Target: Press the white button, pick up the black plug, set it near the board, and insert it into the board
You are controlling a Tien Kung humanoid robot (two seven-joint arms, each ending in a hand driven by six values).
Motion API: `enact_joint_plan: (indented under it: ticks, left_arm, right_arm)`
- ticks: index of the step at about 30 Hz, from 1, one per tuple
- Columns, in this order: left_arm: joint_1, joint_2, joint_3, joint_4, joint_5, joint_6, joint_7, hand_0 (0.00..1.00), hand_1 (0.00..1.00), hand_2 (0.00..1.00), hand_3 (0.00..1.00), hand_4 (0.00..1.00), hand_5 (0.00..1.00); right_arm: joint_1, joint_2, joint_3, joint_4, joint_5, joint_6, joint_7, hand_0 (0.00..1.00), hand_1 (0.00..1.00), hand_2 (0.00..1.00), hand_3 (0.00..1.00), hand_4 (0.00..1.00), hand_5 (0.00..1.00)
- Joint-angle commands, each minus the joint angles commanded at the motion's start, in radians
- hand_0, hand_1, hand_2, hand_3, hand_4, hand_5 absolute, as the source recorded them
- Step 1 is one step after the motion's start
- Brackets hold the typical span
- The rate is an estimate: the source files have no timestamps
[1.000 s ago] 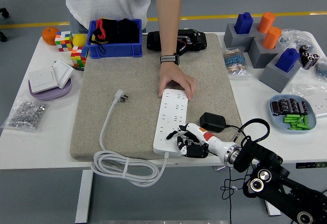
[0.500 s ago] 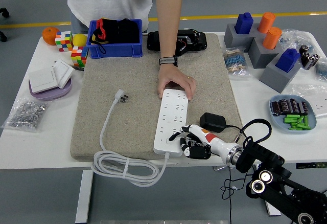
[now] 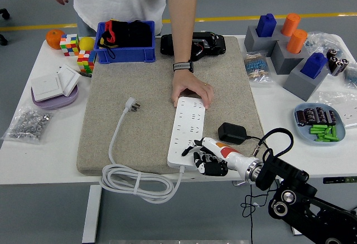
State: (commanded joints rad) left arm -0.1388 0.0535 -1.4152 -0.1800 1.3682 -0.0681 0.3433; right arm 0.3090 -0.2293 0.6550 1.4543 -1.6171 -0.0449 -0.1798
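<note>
Right hand: fingers curled, at power strip near end | black plug: at 3 o'clock | person's hand: far end

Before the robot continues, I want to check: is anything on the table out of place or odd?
The white cable of the power strip hangs coiled over the table's near edge, off the mat. A person's hand holds the strip's far end. Nothing looks spilled or damaged.

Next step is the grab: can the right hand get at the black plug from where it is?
Probably yes. The right hand sits at the power strip's near end, and the black plug lies just beside it, uncovered.
</note>
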Motion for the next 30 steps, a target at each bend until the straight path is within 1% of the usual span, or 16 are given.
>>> enact_joint_plan:
  ticks: [4, 8, 14, 20, 30]
  left_arm:
    - [0.001, -0.001, -0.002, 0.000, 0.001, 0.000, 0.000, 0.774, 0.710, 0.668, 0.737, 0.661, 0.537]
    - [0.000, -0.001, 0.000, 0.000, 0.000, 0.000, 0.000, 0.774, 0.710, 0.668, 0.736, 0.661, 0.537]
    - [0.000, 0.000, -0.003, 0.000, 0.004, 0.000, 0.001, 0.773, 0.710, 0.668, 0.736, 0.661, 0.537]
    - [0.000, 0.000, -0.004, 0.000, 0.004, 0.000, 0.001, 0.773, 0.710, 0.668, 0.736, 0.661, 0.537]
    - [0.000, -0.001, -0.003, 0.000, 0.002, -0.001, 0.000, 0.773, 0.710, 0.668, 0.736, 0.660, 0.537]
  right_arm:
    - [0.010, -0.005, -0.008, 0.003, -0.071, -0.015, 0.018, 0.002, 0.002, 0.135, 0.623, 0.217, 0.002]
    - [0.014, -0.007, -0.008, -0.002, -0.095, -0.025, 0.030, 0.002, 0.002, 0.135, 0.622, 0.213, 0.002]
    - [0.015, -0.009, -0.003, -0.009, -0.115, -0.016, 0.035, 0.002, 0.002, 0.134, 0.619, 0.210, 0.002]
    - [0.016, -0.012, 0.001, -0.013, -0.162, -0.009, 0.053, 0.002, 0.002, 0.133, 0.613, 0.208, 0.002]
    - [0.023, -0.017, -0.015, -0.017, -0.170, -0.008, 0.079, 0.002, 0.002, 0.133, 0.598, 0.201, 0.002]
